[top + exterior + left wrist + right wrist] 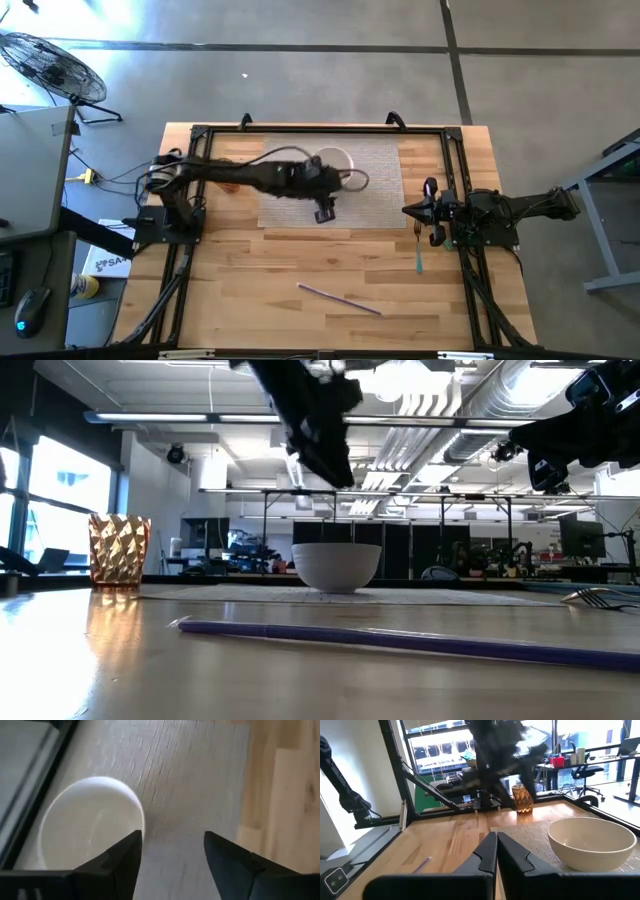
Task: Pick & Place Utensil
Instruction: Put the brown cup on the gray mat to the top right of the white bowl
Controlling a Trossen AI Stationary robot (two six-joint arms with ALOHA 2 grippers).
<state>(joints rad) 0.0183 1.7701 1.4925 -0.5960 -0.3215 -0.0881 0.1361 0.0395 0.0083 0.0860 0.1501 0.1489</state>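
Left gripper (324, 214) hovers over placemat (380, 195) beside white bowl (335, 163), jaws apart, empty. Right gripper (496, 851) parked right, jaws together. Purple straw-like utensil (339, 298) on near table (260, 280): light, thin, likely slippery; grasp mid-length.

Left end effector (170, 852) fingers apart; right end effector (496, 851) fingers together.
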